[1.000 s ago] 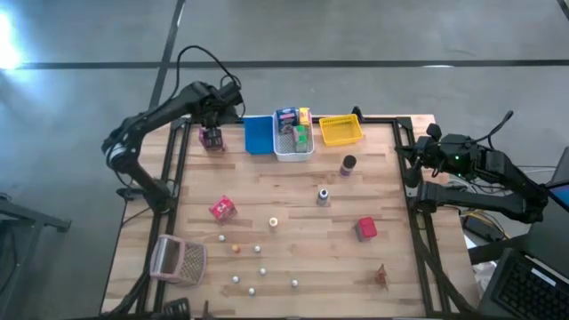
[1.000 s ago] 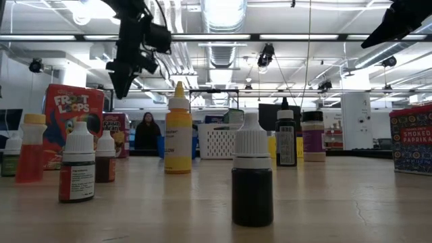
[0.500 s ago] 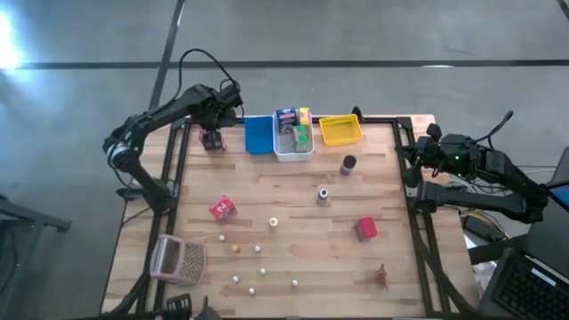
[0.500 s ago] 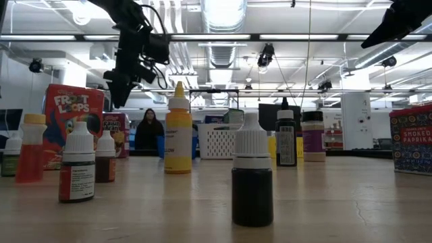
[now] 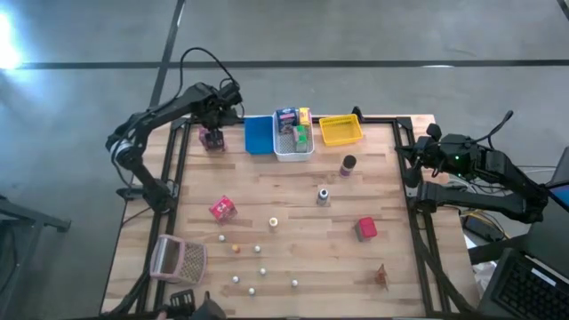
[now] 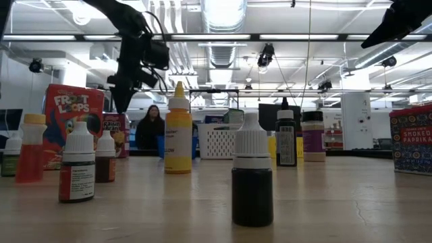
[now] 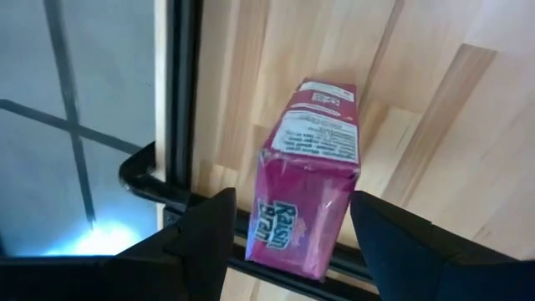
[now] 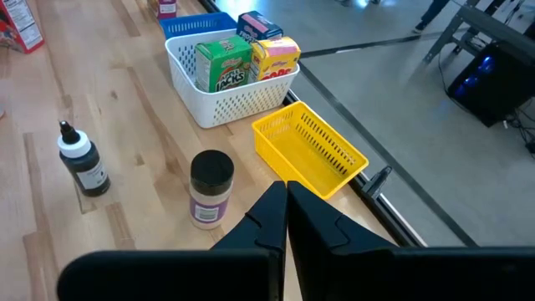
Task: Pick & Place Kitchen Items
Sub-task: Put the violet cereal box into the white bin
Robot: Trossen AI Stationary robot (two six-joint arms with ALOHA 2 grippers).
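In the low view you can read "FROOT LOOPS" on the red cereal box (image 6: 73, 111) standing just left of the yellow squeeze bottle (image 6: 178, 131). Further toward that bottle, a smaller magenta box (image 6: 116, 133) shows "Raisin Bran" (partly hidden by the dropper bottles in front). Far to the right of the yellow squeeze bottle, at the frame's edge, a dark blue box (image 6: 413, 138) reads "SMOKED PAPRIKA". In the left wrist view the magenta box (image 7: 308, 180) carries "Raisin Bran" on its near face, seen turned sideways; its fine print on the top panel is too small for you to read. Most labels elsewhere stay illegible.
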